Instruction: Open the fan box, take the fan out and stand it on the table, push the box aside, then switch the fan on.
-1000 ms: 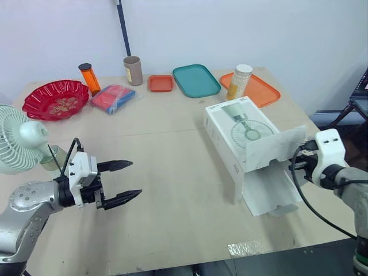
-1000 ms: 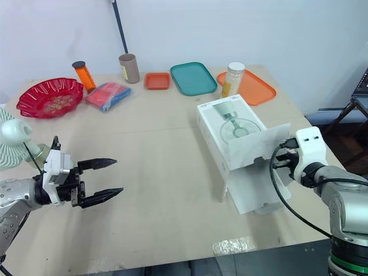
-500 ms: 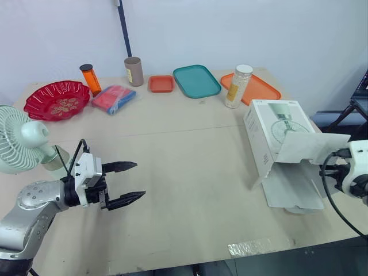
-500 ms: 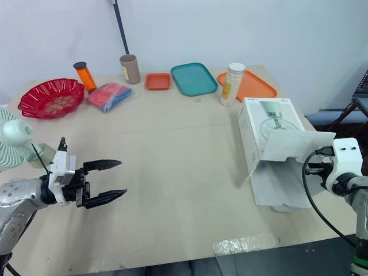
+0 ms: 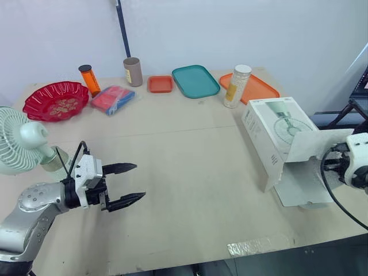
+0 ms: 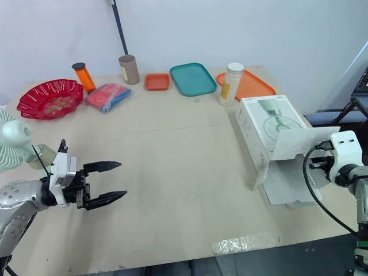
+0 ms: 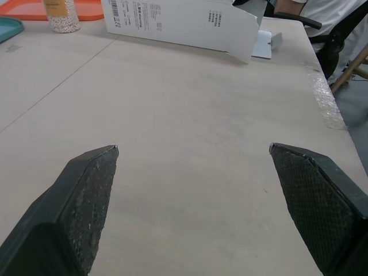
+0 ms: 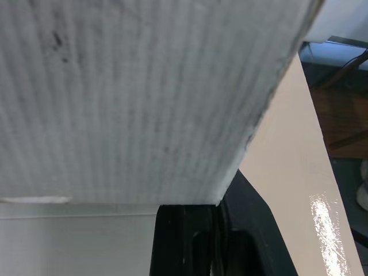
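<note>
The white fan (image 5: 20,146) stands upright at the table's left edge, just behind my left arm. My left gripper (image 5: 140,181) hovers open and empty over the bare tabletop; its two fingers (image 7: 86,195) are spread wide in the left wrist view. The white fan box (image 5: 275,129), printed with a fan picture, lies near the table's right edge with its end flap (image 5: 313,146) folded out. My right gripper (image 5: 332,163) is shut on that flap, whose cardboard (image 8: 144,98) looms right over the black fingers (image 8: 190,241) in the right wrist view.
Along the back stand a red bowl (image 5: 56,99), an orange bottle (image 5: 89,79), a brown cup (image 5: 133,71), a red and blue packet (image 5: 113,99), a small orange tray (image 5: 160,83), a teal tray (image 5: 196,80), a grain jar (image 5: 237,86) and an orange tray (image 5: 259,89).
The right gripper has drawn the box by its flap from right of the table's middle to the right edge, and it has turned slightly in the last half second. The left gripper stays open in place.
</note>
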Controlling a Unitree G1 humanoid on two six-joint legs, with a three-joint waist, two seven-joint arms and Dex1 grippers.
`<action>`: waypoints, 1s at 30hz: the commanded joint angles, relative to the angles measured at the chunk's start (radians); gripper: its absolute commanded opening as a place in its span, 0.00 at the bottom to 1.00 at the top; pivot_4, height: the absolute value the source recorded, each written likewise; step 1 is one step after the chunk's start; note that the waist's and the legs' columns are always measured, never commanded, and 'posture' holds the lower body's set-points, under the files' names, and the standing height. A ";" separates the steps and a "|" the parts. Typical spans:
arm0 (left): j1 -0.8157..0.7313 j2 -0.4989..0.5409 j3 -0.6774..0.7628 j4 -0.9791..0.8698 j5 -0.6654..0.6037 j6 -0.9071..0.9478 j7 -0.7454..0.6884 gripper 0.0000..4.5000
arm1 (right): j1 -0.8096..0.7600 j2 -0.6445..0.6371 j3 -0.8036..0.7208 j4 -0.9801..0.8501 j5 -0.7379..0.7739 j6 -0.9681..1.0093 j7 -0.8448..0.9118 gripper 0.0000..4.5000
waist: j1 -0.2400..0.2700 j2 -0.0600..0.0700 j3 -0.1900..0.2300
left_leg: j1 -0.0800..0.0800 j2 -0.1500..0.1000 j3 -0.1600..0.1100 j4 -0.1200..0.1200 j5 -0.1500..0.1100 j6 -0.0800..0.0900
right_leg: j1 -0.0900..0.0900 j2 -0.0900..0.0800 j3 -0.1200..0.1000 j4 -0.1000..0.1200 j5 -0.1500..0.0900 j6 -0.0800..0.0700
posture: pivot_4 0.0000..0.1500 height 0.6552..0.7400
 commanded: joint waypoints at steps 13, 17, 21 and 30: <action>-0.051 -0.011 -0.024 -0.001 -0.001 -0.014 -0.002 1.00 | 0.161 -0.057 -0.138 -0.311 0.020 0.054 0.022 0.95 | 0.001 0.002 -0.001 | 0.000 0.000 0.000 0.000 0.000 0.000 | 0.000 0.000 0.000 0.000 0.000 0.000 | 1.00 1.00; -0.059 -0.018 -0.035 0.006 -0.001 -0.013 -0.004 1.00 | 0.213 -0.065 -0.193 -0.398 0.018 0.114 0.020 0.95 | 0.001 0.002 -0.001 | 0.000 0.000 0.000 0.000 0.000 0.000 | 0.001 0.000 0.001 0.000 0.000 0.000 | 1.00 1.00; -0.060 -0.022 -0.042 0.011 -0.002 -0.015 -0.008 1.00 | 0.302 -0.109 -0.277 -0.547 0.026 0.205 0.083 0.95 | 0.002 0.002 -0.001 | 0.000 0.000 0.000 0.000 0.000 0.001 | 0.001 0.001 0.001 0.000 0.000 0.000 | 1.00 1.00; -0.052 -0.026 -0.041 0.013 -0.005 -0.013 -0.008 1.00 | 0.227 -0.230 -0.338 -0.767 0.288 0.307 0.343 0.97 | 0.000 0.003 -0.001 | 0.001 0.001 0.002 0.000 -0.001 0.002 | 0.005 0.002 0.003 0.000 -0.001 0.001 | 1.00 1.00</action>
